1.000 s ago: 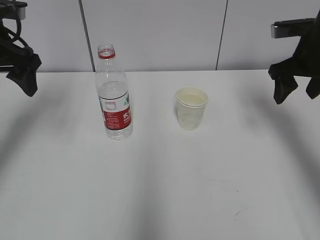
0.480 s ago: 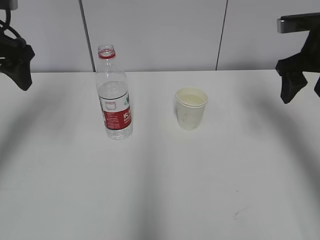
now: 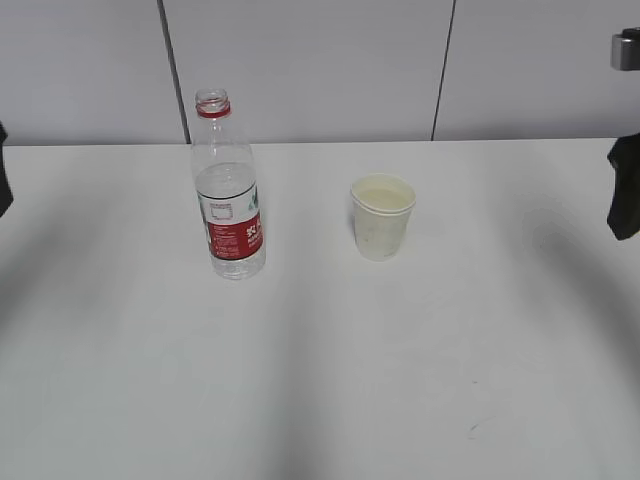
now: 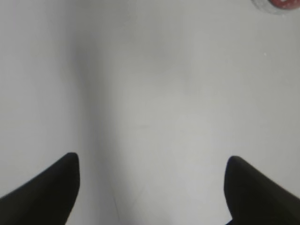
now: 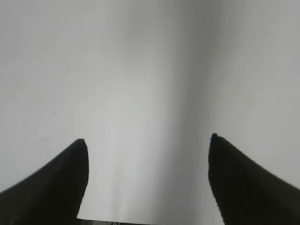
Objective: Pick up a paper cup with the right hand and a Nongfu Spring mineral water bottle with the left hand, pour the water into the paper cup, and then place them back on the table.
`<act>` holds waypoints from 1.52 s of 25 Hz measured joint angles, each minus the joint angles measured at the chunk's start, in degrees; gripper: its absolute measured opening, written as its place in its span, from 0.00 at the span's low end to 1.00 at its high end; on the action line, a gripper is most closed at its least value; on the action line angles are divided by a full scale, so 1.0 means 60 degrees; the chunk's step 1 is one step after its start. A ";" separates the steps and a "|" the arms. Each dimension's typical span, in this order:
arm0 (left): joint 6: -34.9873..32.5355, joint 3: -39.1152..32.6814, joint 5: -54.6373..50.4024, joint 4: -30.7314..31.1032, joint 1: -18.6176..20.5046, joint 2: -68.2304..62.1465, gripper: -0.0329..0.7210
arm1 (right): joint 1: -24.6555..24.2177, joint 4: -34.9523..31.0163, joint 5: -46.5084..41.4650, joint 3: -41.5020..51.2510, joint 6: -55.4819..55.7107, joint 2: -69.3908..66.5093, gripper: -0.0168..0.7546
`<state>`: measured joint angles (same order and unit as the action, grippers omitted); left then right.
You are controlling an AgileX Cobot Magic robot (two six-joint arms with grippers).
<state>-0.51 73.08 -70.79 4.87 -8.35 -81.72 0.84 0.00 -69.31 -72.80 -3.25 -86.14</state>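
Note:
The Nongfu Spring bottle [image 3: 229, 190] stands upright and uncapped on the white table [image 3: 320, 380], left of centre, with water up to about the label's top. Its clear base and red label peek in at the top right corner of the left wrist view [image 4: 280, 3]. The cream paper cup [image 3: 382, 216] stands upright to its right and holds liquid. My left gripper [image 4: 152, 161] is open and empty over bare table; in the exterior view only a dark sliver [image 3: 3, 180] shows at the left edge. My right gripper [image 5: 147, 140] is open and empty over bare table, at the right edge of the exterior view [image 3: 625, 195].
Grey wall panels [image 3: 300, 60] with dark vertical seams rise behind the table's far edge. The table's edge shows at the bottom of the right wrist view [image 5: 140, 220].
Both arms have moved outward, away from the bottle and cup, and have nearly left the exterior view. The bottle and cup have not moved.

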 joint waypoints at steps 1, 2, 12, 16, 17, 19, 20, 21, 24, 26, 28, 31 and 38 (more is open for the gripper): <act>0.0000 -0.0380 0.0011 0.0000 0.0000 0.0361 0.80 | 0.0000 0.0000 0.0037 0.0287 0.0000 0.0245 0.78; 0.0000 -0.0744 0.0076 0.0000 0.0000 0.0672 0.80 | 0.0000 0.0000 0.0060 0.0569 0.0000 0.0539 0.78; 0.0000 -0.4019 0.0517 -0.0009 0.0000 0.3819 0.80 | 0.0000 -0.0438 0.0296 0.3397 0.0000 0.3189 0.78; 0.0000 -0.5152 0.0530 -0.0031 0.0000 0.4960 0.80 | 0.0000 -0.0498 0.0310 0.4438 0.0000 0.4248 0.78; 0.0000 -0.5392 0.0530 -0.0041 0.0000 0.5278 0.80 | 0.0000 -0.0514 0.0310 0.4645 0.0000 0.4539 0.78; 0.0000 -0.5778 0.0538 -0.0059 0.0000 0.5957 0.80 | 0.0000 -0.0514 0.0310 0.5124 0.0000 0.5096 0.78; 0.0000 -0.5964 0.0538 -0.0070 0.0000 0.6252 0.80 | 0.0000 -0.0514 0.0310 0.5310 0.0000 0.5405 0.78; 0.0000 -0.6137 0.0549 -0.0070 0.0000 0.6609 0.80 | 0.0000 -0.0532 0.0310 0.5521 0.0000 0.5667 0.78; 0.0000 -0.6658 0.0787 -0.0133 0.0000 0.7604 0.80 | 0.0000 -0.0532 0.0310 0.6059 0.0000 0.6584 0.78; 0.0029 -0.6945 0.1034 -0.0279 0.0000 0.8284 0.80 | 0.0000 -0.0532 0.0334 0.6323 0.0000 0.7152 0.78; 0.0086 -0.7086 0.1253 -0.0399 0.0000 0.8881 0.80 | 0.0000 -0.0532 0.0353 0.6532 0.0018 0.7743 0.78; 0.0086 -0.7108 0.1327 -0.0447 0.0000 0.9700 0.80 | 0.0000 -0.0532 0.0385 0.6843 0.0018 0.8598 0.78; 0.0086 -0.7189 0.1372 -0.0478 0.0000 1.1373 0.80 | 0.0000 -0.0532 0.0685 0.7445 0.0018 1.0148 0.78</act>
<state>0.00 29.94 -62.55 2.00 -8.35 -13.48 0.84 -3.19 -65.20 -28.13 -3.14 -25.26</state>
